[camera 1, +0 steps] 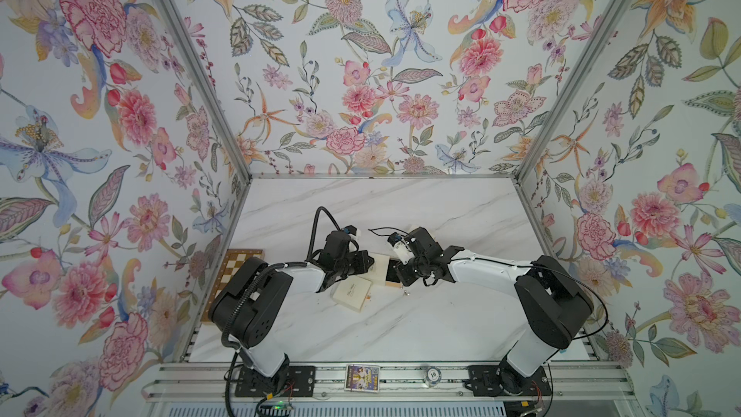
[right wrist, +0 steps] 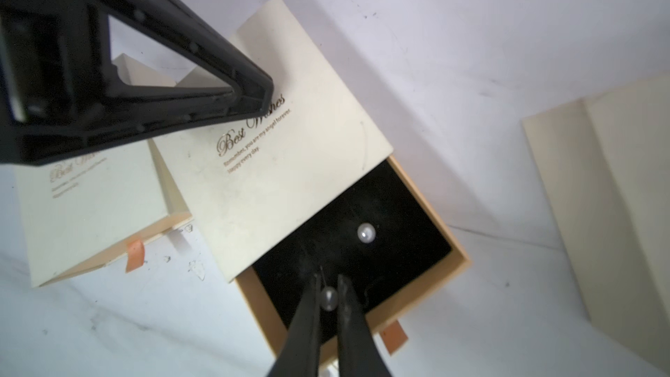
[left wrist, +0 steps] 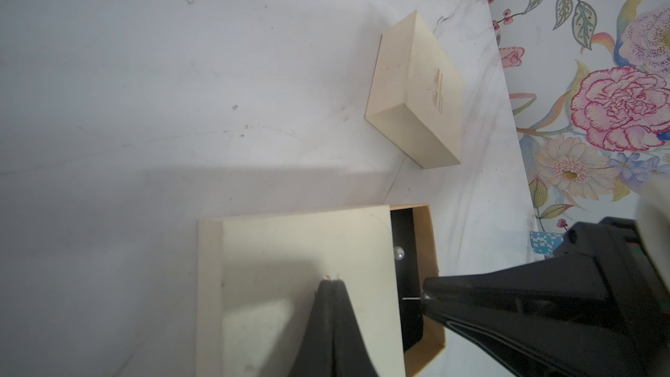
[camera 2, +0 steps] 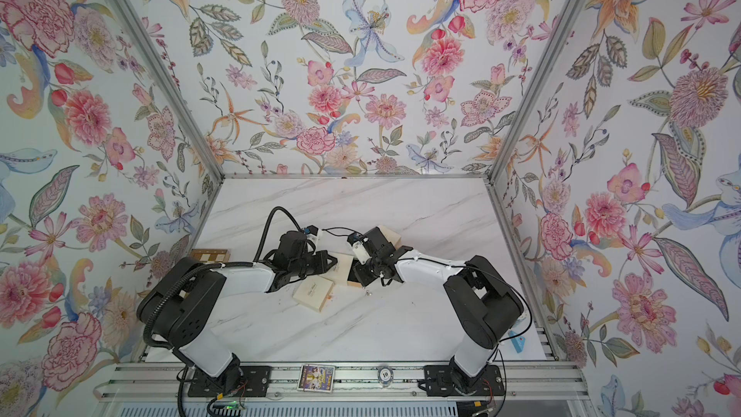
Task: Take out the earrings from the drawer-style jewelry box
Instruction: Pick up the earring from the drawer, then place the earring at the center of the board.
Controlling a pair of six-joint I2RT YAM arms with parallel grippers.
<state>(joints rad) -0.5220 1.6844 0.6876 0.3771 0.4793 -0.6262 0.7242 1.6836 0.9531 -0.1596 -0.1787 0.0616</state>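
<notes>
While the left gripper (left wrist: 331,280), jaws together, rests on the sleeve (left wrist: 308,244), the right gripper (right wrist: 330,279) pinches a pearl earring (right wrist: 329,299). Another pearl (right wrist: 366,232) lies just beyond its tips

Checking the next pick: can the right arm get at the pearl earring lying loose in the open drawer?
Probably yes: the drawer is pulled out, the loose earring lies uncovered on its black lining, close to the right end effector. That end effector is shut on a second earring and must release it first.

Three cream boxes (right wrist: 275,175) (right wrist: 90,212) (right wrist: 623,212) (one drawer (right wrist: 362,212) pulled out); two pearl earrings (right wrist: 365,232) (right wrist: 329,298); two pincers (left wrist: 331,279) (right wrist: 329,279); one chessboard (camera 1: 240,262).
</notes>
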